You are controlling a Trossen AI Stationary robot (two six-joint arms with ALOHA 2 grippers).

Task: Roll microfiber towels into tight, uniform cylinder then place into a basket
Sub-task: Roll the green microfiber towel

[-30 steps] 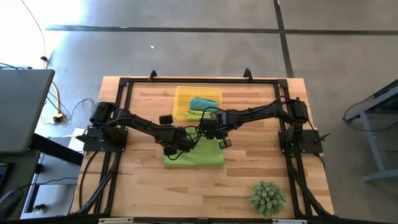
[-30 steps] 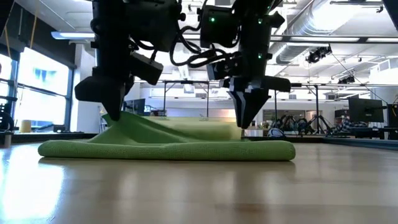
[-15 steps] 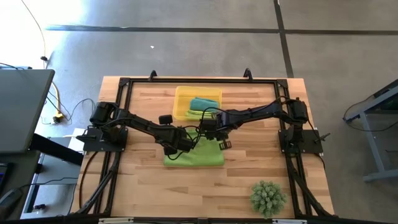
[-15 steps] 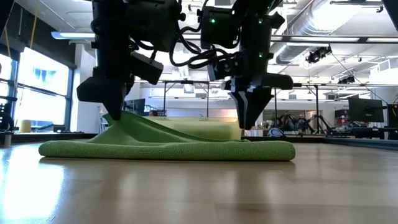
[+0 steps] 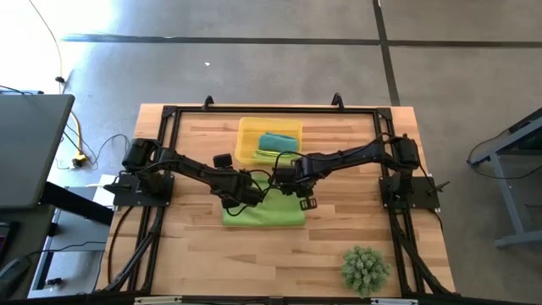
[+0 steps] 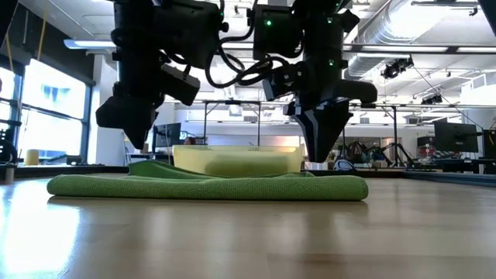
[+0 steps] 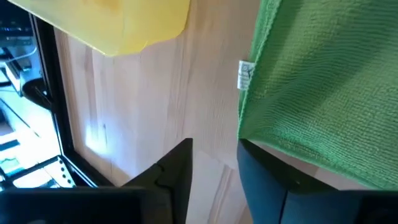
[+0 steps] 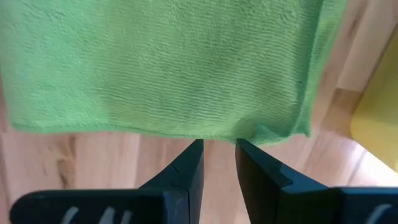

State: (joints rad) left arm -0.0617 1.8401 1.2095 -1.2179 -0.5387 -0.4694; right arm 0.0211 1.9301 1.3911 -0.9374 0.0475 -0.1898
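Observation:
A lime-green microfiber towel (image 5: 264, 213) lies flat on the wood table in front of the yellow basket (image 5: 247, 127), with a low ridge near its left end (image 6: 151, 165). A teal towel (image 5: 278, 141) and a lime-green one (image 5: 267, 156) lie in the basket. My left gripper (image 7: 214, 168) stands open above the towel's far left corner, with bare wood between its fingers. My right gripper (image 8: 217, 155) points down just above the towel's far right edge (image 8: 249, 134). It is narrowly open, with nothing between its fingers.
A spiky green ball-shaped plant (image 5: 365, 268) sits at the table's near right. A black frame (image 5: 169, 114) runs along the table's left, far and right sides. Bare wood lies in front of the towel and on both sides of it.
My left gripper has opened and let go of the towel's far left part. That part had been drawn up into a slope under the gripper. It has dropped back onto the rest of the towel, which has stayed in place.

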